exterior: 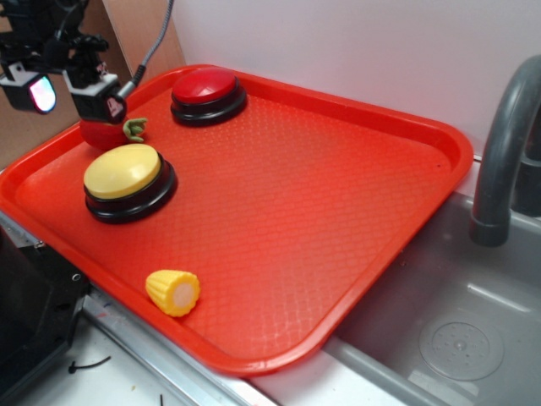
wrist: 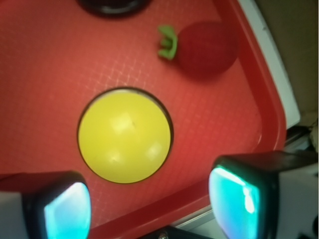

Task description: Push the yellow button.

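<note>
The yellow button (exterior: 123, 172) (wrist: 124, 135), a pale yellow dome on a glossy black base, sits near the left end of the red tray (exterior: 338, 203). My gripper (exterior: 69, 89) (wrist: 149, 206) hovers above the tray's left edge, up and to the left of the button and apart from it. Its jaws stand wide apart with nothing between them. In the wrist view the button lies just ahead of the fingertips (wrist: 67, 209), seen from above.
A red button (exterior: 208, 93) on a black base stands at the tray's back. A red toy strawberry (exterior: 110, 131) (wrist: 204, 47) lies beside the yellow button. A yellow toy corn piece (exterior: 173, 292) rests near the tray's front rim. A grey sink (exterior: 439, 330) and faucet (exterior: 503, 144) are at right.
</note>
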`<state>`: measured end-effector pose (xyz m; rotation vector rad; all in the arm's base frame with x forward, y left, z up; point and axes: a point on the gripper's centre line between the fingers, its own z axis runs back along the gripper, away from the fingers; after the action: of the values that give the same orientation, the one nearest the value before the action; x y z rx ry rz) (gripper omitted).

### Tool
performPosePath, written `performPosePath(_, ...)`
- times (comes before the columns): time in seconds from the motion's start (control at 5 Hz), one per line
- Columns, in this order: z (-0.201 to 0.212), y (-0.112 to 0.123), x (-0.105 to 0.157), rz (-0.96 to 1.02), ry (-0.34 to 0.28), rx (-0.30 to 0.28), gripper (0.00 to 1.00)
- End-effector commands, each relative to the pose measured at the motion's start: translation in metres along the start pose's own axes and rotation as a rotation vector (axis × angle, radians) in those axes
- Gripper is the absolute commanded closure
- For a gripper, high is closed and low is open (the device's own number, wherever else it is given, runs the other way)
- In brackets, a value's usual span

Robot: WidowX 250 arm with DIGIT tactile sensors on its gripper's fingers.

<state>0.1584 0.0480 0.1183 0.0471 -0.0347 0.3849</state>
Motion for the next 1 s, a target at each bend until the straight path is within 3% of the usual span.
performPosePath(0.0,0.019,-0.002,0.014,0.000,-0.059,-0.019,0.00)
performPosePath(0.4,0.023,-0.008,0.020,-0.022,-0.060,-0.004,0.00)
performPosePath(0.8,0.030,-0.007,0.021,-0.013,-0.056,-0.032,0.00)
